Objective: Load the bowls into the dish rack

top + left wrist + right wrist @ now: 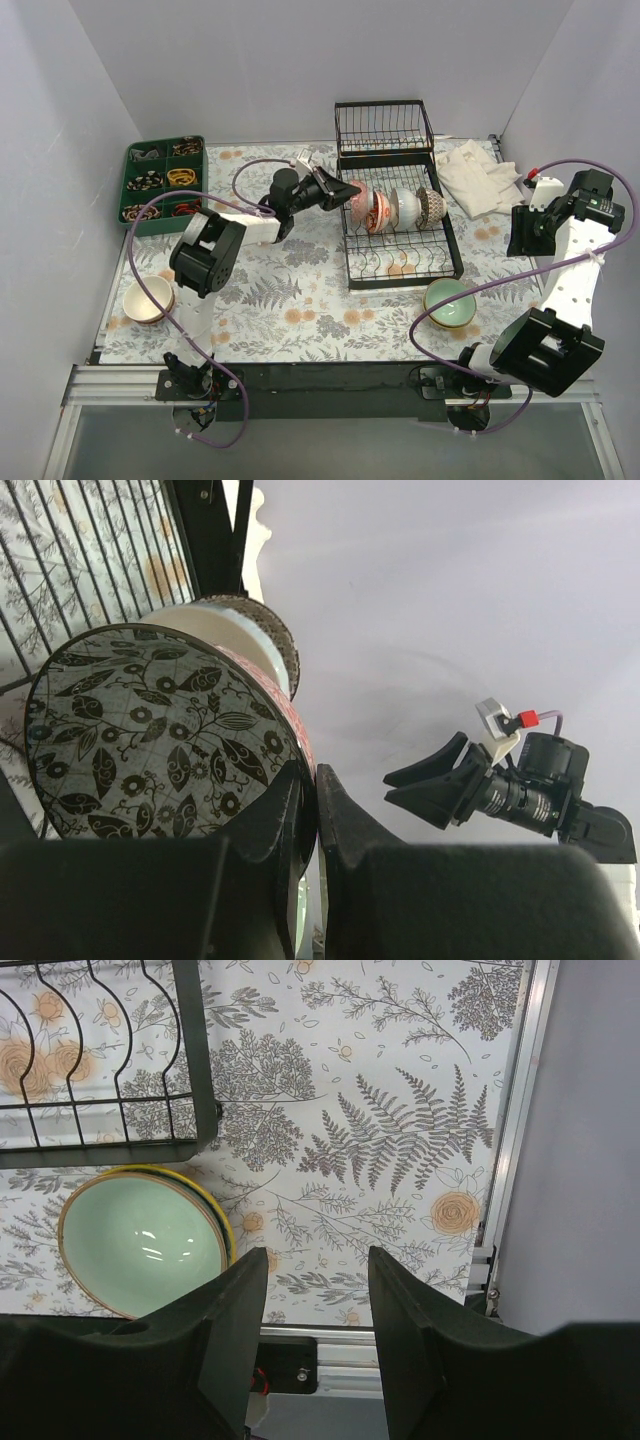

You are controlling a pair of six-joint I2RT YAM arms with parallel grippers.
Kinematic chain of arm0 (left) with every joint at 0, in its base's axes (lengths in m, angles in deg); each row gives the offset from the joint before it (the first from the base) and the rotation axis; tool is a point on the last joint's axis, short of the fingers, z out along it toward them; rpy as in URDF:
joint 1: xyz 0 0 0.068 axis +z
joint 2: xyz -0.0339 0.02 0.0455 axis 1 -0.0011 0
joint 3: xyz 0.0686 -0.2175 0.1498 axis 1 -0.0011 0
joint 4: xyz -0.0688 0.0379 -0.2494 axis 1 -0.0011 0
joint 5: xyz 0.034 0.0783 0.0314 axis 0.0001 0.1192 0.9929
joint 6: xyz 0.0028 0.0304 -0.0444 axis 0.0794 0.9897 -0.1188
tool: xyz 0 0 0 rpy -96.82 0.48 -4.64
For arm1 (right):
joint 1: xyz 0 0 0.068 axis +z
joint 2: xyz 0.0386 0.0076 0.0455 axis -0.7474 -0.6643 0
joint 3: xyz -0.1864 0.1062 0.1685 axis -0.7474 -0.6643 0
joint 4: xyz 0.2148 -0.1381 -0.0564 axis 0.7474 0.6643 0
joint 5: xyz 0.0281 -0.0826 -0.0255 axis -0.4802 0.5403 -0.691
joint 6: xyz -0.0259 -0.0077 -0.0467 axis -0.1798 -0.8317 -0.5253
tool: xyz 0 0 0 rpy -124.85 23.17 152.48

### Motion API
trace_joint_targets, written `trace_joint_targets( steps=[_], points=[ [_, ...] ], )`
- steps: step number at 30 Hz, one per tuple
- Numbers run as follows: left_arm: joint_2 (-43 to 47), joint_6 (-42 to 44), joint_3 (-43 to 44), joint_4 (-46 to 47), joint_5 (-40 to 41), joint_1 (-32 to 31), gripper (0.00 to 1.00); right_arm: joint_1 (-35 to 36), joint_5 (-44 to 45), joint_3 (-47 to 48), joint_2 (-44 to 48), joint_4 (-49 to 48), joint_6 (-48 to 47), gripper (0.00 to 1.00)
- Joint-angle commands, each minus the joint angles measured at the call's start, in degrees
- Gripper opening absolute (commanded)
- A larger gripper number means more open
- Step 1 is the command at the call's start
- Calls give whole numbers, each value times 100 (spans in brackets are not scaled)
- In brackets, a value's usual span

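At the left end of the dish rack (405, 283), the left gripper (308, 780) is pinched tight on the rim of a leaf-patterned bowl (160, 735) with a red outside. The bowl stands on edge among the prongs, touching or nearly touching the next bowl in the row. To its right in the same row stand three more bowls (407, 208), so about four are in the rack, counting the held one.

The right gripper (315, 1260) hangs off the rack's right side with its fingers spread and nothing between them. Below it, just outside the rack's near right corner, lies a pale green bowl (140, 1240). A yellow rim shows under it, so it may be a stack of two. A cream bowl (146, 298) sits well to the left of the rack, perhaps also stacked.

By this showing the task looks roughly half done — the held bowl is not yet let go, and at least two wait outside the rack.
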Motion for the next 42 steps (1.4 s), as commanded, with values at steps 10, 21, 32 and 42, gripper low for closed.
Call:
trace_joint_targets(
  steps=[10,21,32,42],
  points=[
    [-95,-536,-492,1013,-183,27,0,-25,63,46,-133,95,-20,53],
    [-219,-361,-299,452,2,36,7,-25,-25,-156,-80,-2,-29,53],
    [1,-27,-97,-50,-68,98,47,-25,-122,-358,148,-134,-29,54],
    [589,263,-115,-752,-419,423,51,-25,-174,-578,421,-187,-38,53]
  ],
)
